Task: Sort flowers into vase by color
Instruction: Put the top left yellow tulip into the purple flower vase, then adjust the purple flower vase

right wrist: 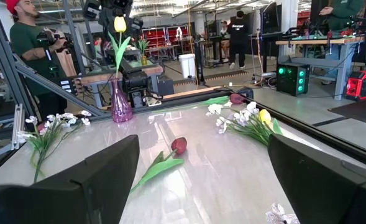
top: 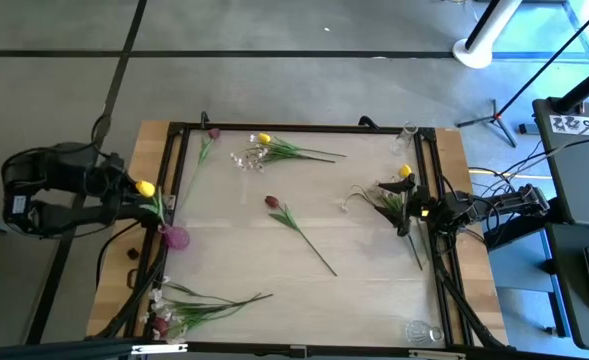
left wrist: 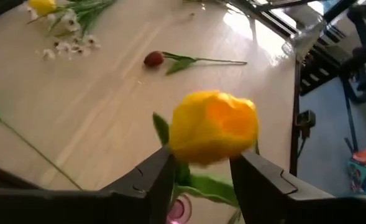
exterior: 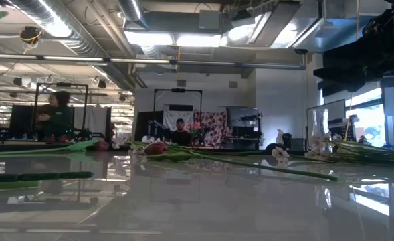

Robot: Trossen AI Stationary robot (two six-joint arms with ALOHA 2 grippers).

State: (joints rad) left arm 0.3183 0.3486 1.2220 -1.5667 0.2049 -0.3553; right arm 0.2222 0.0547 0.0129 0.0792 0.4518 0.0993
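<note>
A yellow tulip stands with its stem in a small pink vase at the table's left edge; the right wrist view shows it upright in that vase. My left gripper is open, its fingers on either side of the stem just below the tulip's head. My right gripper waits open at the table's right side. A dark red tulip lies at mid-table. My left gripper has its fingers on either side of the yellow tulip's stem, just under the head, slanting down from above. Whether they touch the flower, I cannot tell.
Loose flowers lie about: a yellow tulip with white blossoms at the far side, a red tulip at the far left, a bunch at the near left, more by my right gripper. Clear glass vases stand at the right corners.
</note>
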